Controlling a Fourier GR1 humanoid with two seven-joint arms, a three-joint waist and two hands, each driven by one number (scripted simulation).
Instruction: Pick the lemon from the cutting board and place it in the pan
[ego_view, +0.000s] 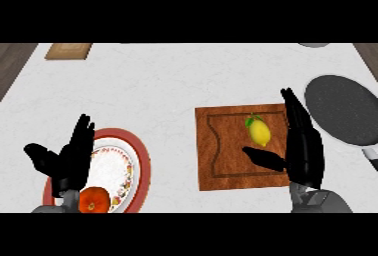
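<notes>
Right hand (304, 150) spread beside lemon (258, 132) — long axis up-down, leaf end far.

The cutting board (240, 147) lies at the middle of the counter (177, 75), with the lemon (258, 132) on its right half. The pan (343, 110) sits just right of the board. A plate (111, 170) lies well to the left, carrying a tomato (94, 199) at its near edge. A small board (69, 50) lies at the far left corner.
</notes>
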